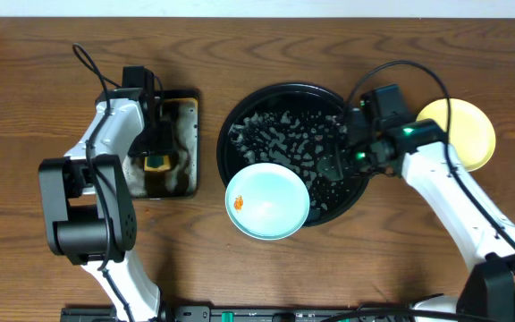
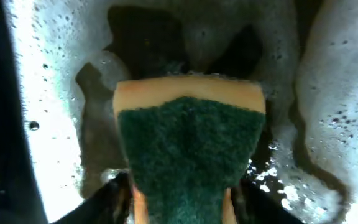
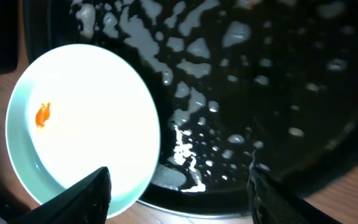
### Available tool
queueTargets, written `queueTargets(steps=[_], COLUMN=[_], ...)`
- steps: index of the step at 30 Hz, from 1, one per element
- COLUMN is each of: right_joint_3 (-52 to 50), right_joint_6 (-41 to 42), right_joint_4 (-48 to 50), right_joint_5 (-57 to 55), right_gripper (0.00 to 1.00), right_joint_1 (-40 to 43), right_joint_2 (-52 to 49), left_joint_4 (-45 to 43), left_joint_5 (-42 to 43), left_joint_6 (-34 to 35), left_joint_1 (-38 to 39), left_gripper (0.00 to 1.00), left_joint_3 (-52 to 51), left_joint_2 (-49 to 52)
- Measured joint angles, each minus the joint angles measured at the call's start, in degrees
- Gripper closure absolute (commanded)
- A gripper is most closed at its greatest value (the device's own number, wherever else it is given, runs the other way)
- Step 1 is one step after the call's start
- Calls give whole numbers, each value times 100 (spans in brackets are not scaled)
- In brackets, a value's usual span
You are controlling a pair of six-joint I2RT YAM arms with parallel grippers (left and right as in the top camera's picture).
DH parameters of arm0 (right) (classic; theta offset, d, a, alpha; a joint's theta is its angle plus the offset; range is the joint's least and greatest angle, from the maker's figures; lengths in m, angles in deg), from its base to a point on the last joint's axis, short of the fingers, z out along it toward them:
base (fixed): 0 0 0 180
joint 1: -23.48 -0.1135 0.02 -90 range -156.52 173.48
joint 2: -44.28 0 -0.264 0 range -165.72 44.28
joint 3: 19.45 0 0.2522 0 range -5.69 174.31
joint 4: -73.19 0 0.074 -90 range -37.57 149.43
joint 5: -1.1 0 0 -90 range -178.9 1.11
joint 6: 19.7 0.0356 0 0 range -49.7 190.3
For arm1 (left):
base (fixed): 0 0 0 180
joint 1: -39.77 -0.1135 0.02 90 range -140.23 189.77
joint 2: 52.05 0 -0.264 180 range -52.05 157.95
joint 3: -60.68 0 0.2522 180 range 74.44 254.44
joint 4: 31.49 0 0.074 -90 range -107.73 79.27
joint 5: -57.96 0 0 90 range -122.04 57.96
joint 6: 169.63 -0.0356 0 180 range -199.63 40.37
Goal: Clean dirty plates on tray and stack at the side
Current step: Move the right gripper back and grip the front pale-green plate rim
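Green-faced scrubbing sponge (image 2: 191,155) fills the left wrist view, pinched at its sides by the left gripper (image 2: 182,202) over the soapy foam (image 2: 347,93) of the rectangular black tray (image 1: 189,143). The right gripper (image 3: 180,186) hangs spread wide and empty. One finger (image 3: 89,193) crosses the edge of a pale blue-green plate (image 3: 86,124) bearing an orange smear (image 3: 43,114), the other is by the rim of the round black tray (image 3: 278,93), wet and sud-flecked. That plate overlaps the tray's rim, partly over the wooden table (image 1: 25,89). A pale yellow plate (image 1: 459,134) lies off the tray, well apart from those fingers.
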Motion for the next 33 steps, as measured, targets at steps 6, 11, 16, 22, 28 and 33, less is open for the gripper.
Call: queueTargets(steps=[6,11,16,22,28,33], right_joint_3=[0,0,0,0,0,2], right_joint_6=[4,-37,-28,4,96,-39], right_joint_4=[166,162,332,472,531,892], right_joint_5=[-13,-2,-9,-28,-203,-710], right_gripper=[40,53,74,98,99,99], right_joint_1=[-391,-691,-1005,-1086,-826,-529], right_joint_2=[-546,-1220,-1550,-1580,-1567,-1429], left_joint_4=[0,-4,-2,0,0,-2], left_joint_5=[4,2,4,2,2,2], left_joint_6=[-79,-76,-72,-79,-79,-79], left_joint_1=[0,0,0,0,0,0], left_gripper=[81,92,72,70,69,69], left_joint_3=[0,0,0,0,0,0], left_joint_2=[35,35,35,35,35,35])
